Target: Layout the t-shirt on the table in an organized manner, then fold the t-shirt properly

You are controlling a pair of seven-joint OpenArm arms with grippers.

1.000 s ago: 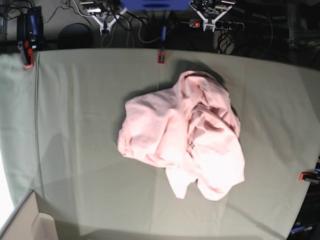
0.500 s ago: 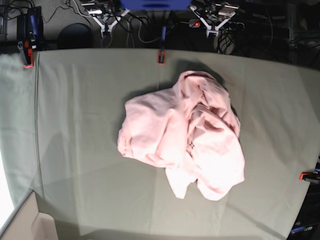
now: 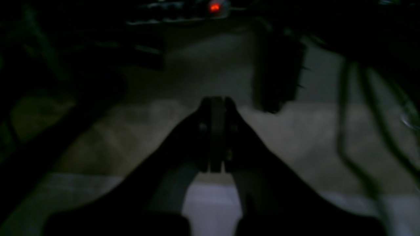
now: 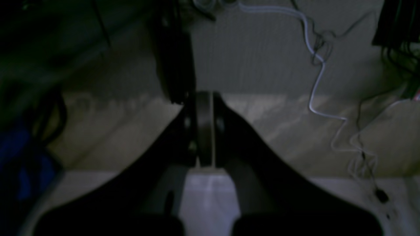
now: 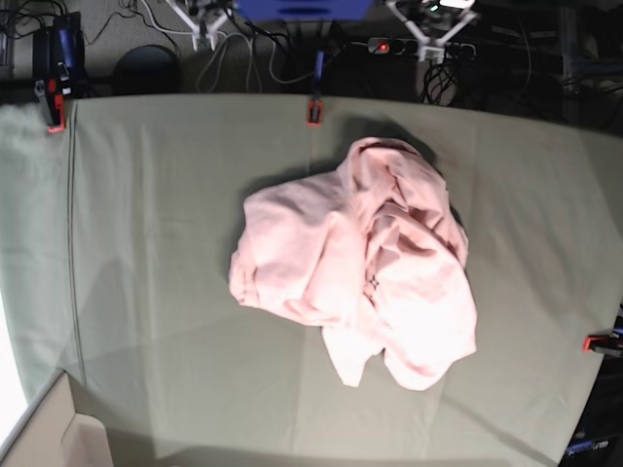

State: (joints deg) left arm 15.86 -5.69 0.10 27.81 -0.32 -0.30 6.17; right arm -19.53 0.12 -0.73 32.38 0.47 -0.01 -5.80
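The pale pink t-shirt (image 5: 360,268) lies crumpled in a heap near the middle of the grey-green table (image 5: 156,243); its lettering is hidden. Both arms are beyond the table's far edge, well apart from the shirt. My left gripper (image 3: 216,108) is shut and empty in the left wrist view, over dark floor; in the base view it (image 5: 428,39) shows at the top right. My right gripper (image 4: 205,101) is shut and empty in the right wrist view; in the base view it (image 5: 202,31) shows at the top left.
Red clamps sit at the table's far edge (image 5: 313,110), far left corner (image 5: 54,117) and right edge (image 5: 600,342). Cables and a power strip with a red light (image 5: 382,46) lie behind the table. A pale box corner (image 5: 49,433) is at the bottom left.
My right gripper has drawn back towards the top edge of the base view, farther from the table; my left has shifted mainly to the right. The t-shirt has not moved.
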